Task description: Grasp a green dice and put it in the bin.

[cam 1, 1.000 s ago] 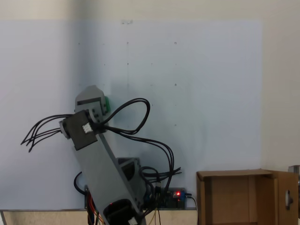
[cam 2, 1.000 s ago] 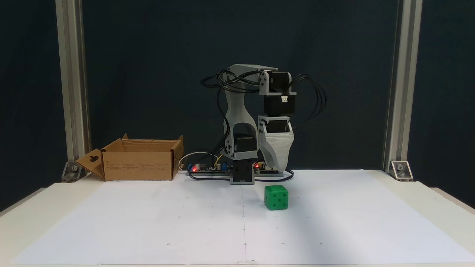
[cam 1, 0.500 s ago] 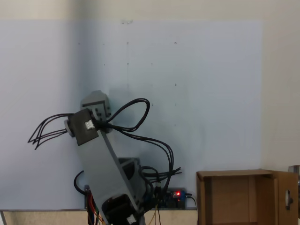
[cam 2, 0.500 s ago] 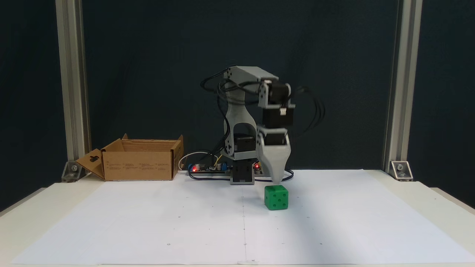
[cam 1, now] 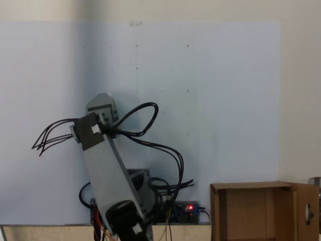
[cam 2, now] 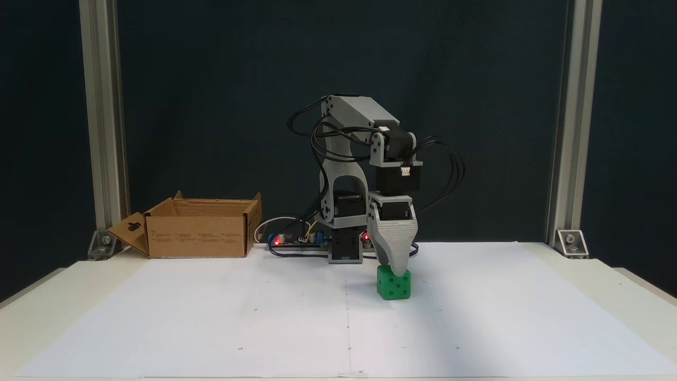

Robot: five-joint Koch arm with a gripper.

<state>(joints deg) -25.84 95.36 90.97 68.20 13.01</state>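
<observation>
The green dice (cam 2: pixel 393 287) rests on the white paper sheet, a little right of the middle in a fixed view. My gripper (cam 2: pixel 398 272) points straight down onto it, and its grey front jaw overlaps the dice's upper edge. The other jaw lies behind, so the gap between them does not show. From above, the grey gripper housing (cam 1: pixel 103 106) covers that spot. The bin (cam 2: pixel 197 241), a brown cardboard box with upright flaps, stands at the back left; it sits at the bottom right (cam 1: pixel 247 211) in the view from above.
The arm's base (cam 2: pixel 345 248) and a circuit board with red lights (cam 2: pixel 288 241) stand at the back of the sheet. Black cables (cam 2: pixel 449 159) loop out from the arm. Metal posts (cam 2: pixel 100 132) (cam 2: pixel 574 132) flank the table. Open paper (cam 2: pixel 238 317) lies in front.
The arm has lowered the gripper from just above the dice down onto it. The dice has stayed in place.
</observation>
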